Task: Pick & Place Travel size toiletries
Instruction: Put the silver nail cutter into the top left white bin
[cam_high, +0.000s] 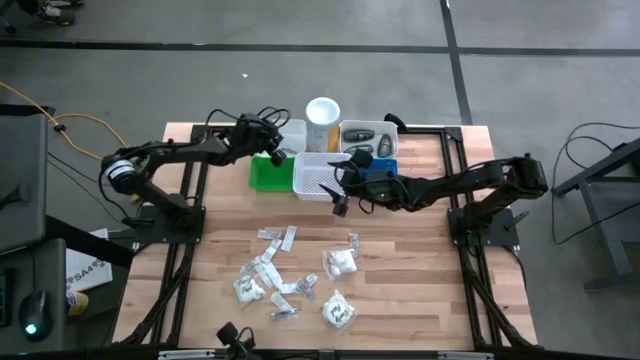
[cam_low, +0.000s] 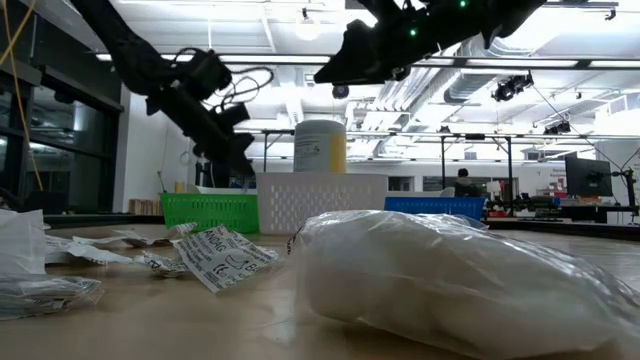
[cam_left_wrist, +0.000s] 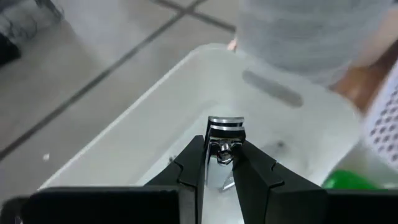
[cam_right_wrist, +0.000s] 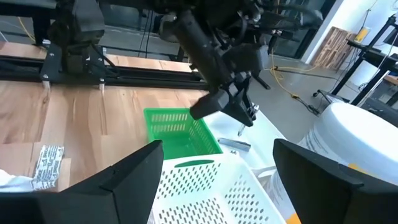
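Most toiletry packets (cam_high: 290, 275) are still lying at six o'clock. A metal nail clipper (cam_left_wrist: 225, 138) is being pinched in the left gripper (cam_left_wrist: 225, 163) over the plain white bin (cam_left_wrist: 155, 118). The right gripper (cam_right_wrist: 217, 171) is being held open above the perforated white basket (cam_right_wrist: 205, 193).

Grey concrete floor (cam_high: 300, 80) with dark seam lines; white ceiling (cam_low: 300, 60) with pipes, bright lamps; tall windows (cam_low: 60, 140) at side.

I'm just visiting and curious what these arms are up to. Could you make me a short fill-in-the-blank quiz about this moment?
1. The left gripper is shut on a small ____ nail clipper.
2. It hangs over the plain ____ bin.
3. The right gripper, above the perforated white basket, has its fingers ____.
4. The loose packets lie on the ____ table.

Missing words: silvery; white; open; wooden
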